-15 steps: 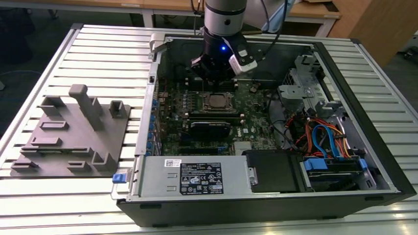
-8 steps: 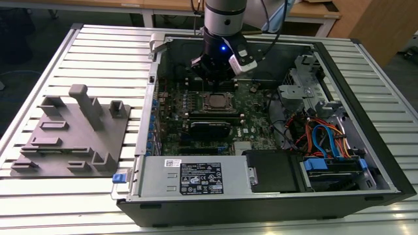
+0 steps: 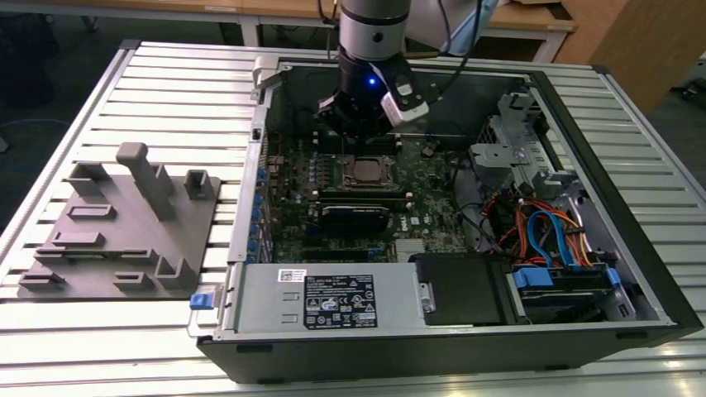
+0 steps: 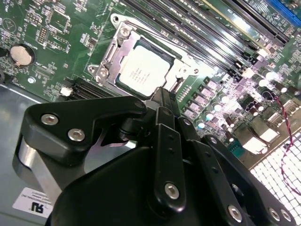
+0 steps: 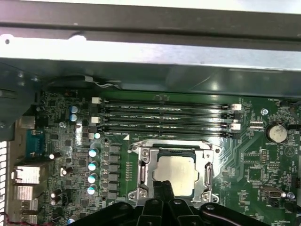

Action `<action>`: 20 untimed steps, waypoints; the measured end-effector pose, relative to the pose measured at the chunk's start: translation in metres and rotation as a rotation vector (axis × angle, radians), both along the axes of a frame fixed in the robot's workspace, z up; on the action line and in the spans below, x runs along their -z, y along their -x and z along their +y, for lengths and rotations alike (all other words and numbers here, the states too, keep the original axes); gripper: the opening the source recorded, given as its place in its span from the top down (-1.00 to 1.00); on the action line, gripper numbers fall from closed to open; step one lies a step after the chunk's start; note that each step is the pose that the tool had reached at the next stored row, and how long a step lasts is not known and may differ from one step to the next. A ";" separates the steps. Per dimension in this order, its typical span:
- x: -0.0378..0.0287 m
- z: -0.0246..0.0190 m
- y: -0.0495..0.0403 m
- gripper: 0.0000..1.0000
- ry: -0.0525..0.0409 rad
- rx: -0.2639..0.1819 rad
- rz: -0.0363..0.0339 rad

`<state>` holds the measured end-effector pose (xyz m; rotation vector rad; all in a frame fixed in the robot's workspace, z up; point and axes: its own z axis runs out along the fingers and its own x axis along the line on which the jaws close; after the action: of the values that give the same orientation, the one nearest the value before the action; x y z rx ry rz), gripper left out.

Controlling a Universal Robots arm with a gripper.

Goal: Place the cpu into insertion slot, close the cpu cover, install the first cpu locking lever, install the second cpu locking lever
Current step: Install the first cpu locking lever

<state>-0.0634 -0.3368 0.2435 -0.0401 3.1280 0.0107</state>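
- Slatted metal bench carries an open computer case, and the green board lies flat inside it.
- The cpu sits in the insertion slot, silver-tan top facing up. It shows in both wrist views.
- The cpu cover lies flat around the slot, and the chip shows through its window. In the second wrist view the frame looks bright metal, with screws at its corners.
- The pincer hangs right over the slot, with its tips at one edge of the chip. Its fingers are drawn together and nothing shows between them. I cannot tell whether the tips touch the frame.
- Just beside the slot run four long black memory slots.
- A row of small capacitors stands near the slot, on another side.
- A coin battery lies on the board, a little apart from the slot.
- Well away from the slot, at the case's near wall, sits the power supply.
- Outside the case, on the bench and far from the slot, rests a grey fixture tray.
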 end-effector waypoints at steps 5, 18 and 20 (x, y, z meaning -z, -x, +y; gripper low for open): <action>0.0000 0.0001 0.0043 0.80 0.0000 0.000 0.0000; -0.0023 0.0000 0.0045 0.80 0.0000 0.000 0.0000; -0.0045 0.0000 0.0046 0.80 0.0001 0.000 0.0001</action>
<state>-0.0679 -0.3368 0.2479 -0.0401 3.1281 0.0105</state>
